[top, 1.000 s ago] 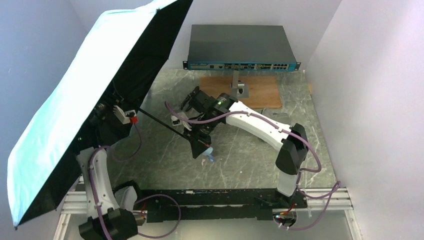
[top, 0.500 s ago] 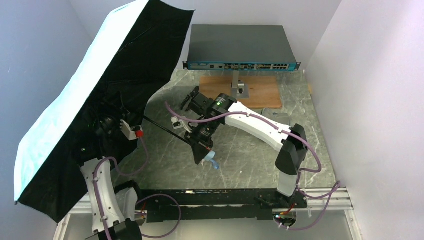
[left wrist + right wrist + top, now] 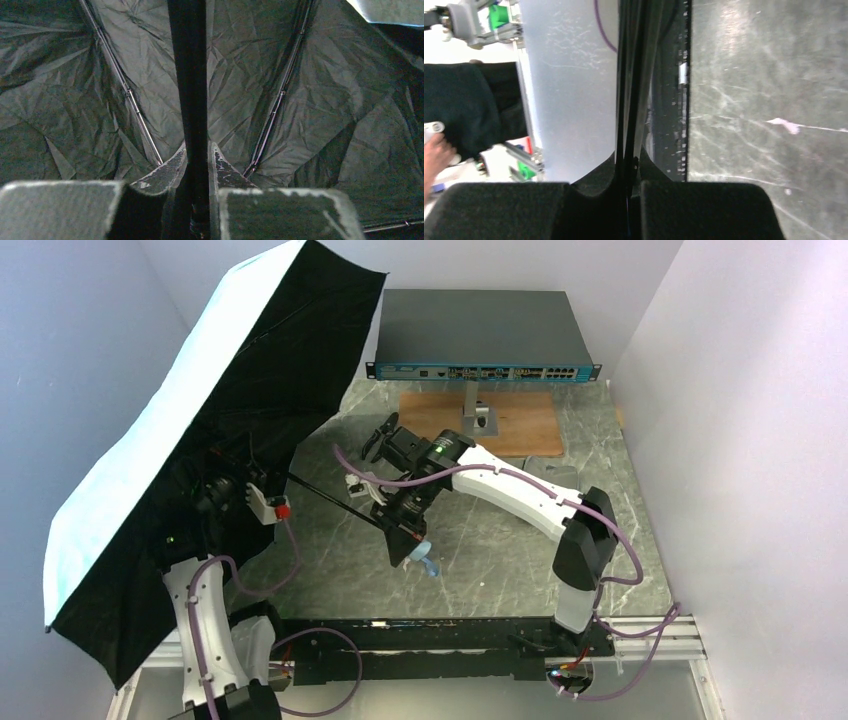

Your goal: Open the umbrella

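One open umbrella (image 3: 200, 440) is the biggest thing here. Its canopy (image 3: 150, 430) is fully spread, sky-blue outside and black inside, and it stands tilted over and behind the left gripper (image 3: 197, 160), which sits inside its black hollow. In the left wrist view the black cloth and thin ribs fill everything beyond this gripper.

Under both grippers lies the grey marbled table (image 3: 500, 540). Far beyond the right gripper (image 3: 628, 160), at the back wall, a dark network switch (image 3: 470, 330) is raised on a stand. Just in front of the switch, between it and the right gripper, a wooden board (image 3: 520, 425) lies flat on the table.

The thin black shaft (image 3: 320, 490) runs from the left gripper across to the right gripper, above the table. The left gripper is clamped on the shaft close to the canopy: its two fingers (image 3: 167, 172) press the shaft from both sides. The right gripper is closed tight on the other end of the umbrella, with a narrow black part squeezed between its pads. The pale-blue handle (image 3: 427, 565) comes out just past the tip of the right gripper, on the side away from the left gripper. It is the smallest part, low and near the table.
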Available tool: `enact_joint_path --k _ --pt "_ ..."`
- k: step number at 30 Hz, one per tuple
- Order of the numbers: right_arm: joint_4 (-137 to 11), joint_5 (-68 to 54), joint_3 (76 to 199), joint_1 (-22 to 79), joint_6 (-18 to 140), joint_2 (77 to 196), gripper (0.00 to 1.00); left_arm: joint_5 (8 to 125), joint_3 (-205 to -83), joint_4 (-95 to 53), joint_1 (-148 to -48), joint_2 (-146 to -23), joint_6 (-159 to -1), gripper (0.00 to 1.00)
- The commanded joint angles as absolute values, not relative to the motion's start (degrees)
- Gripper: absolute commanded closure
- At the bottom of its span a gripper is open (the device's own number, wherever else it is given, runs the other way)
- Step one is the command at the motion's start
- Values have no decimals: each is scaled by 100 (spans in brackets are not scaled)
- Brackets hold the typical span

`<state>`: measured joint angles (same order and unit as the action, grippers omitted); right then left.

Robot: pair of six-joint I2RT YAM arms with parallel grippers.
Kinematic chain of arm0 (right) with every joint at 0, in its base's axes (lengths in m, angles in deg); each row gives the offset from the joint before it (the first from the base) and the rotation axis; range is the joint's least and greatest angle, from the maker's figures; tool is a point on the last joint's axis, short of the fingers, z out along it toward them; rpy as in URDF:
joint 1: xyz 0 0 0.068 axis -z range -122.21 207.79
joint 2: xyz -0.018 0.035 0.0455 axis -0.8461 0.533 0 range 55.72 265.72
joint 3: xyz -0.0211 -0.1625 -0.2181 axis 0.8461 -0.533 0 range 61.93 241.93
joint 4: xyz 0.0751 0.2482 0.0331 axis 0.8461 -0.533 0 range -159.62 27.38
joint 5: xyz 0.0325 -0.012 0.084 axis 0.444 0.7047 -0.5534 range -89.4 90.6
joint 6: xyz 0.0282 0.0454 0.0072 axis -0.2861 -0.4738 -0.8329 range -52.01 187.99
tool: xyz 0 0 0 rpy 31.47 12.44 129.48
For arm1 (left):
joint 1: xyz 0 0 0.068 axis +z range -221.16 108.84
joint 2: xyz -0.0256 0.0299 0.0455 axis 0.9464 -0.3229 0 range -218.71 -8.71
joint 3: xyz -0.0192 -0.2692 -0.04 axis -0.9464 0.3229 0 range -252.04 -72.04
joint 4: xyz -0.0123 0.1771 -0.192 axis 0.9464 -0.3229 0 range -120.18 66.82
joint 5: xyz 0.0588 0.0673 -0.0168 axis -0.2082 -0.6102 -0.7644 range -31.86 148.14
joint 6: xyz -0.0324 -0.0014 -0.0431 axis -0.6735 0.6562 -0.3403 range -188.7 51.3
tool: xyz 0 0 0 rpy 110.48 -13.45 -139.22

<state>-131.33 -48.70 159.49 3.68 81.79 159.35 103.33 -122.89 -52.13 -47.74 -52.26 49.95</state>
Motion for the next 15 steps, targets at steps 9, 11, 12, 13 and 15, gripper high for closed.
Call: enact_joint_path --k 9,11,12,13,15 --pt "-14670 -3383 14744 332 10448 15523 100 7669 -12785 -917 -4209 -7008 5191 85" --pt "-14746 -3244 14592 334 10528 15505 100 7494 -12959 -523 -4111 -7288 5308 85" --pt "-14766 -3181 14536 330 10534 15497 100 7386 -13047 -391 -4084 -7402 5338 85" --pt "-14777 -3133 14494 330 10536 15490 100 7274 -13132 -215 -4062 -7516 5359 84" --pt "-14814 -3128 14413 329 10563 15472 100 7086 -13273 32 -4015 -7722 5359 84"
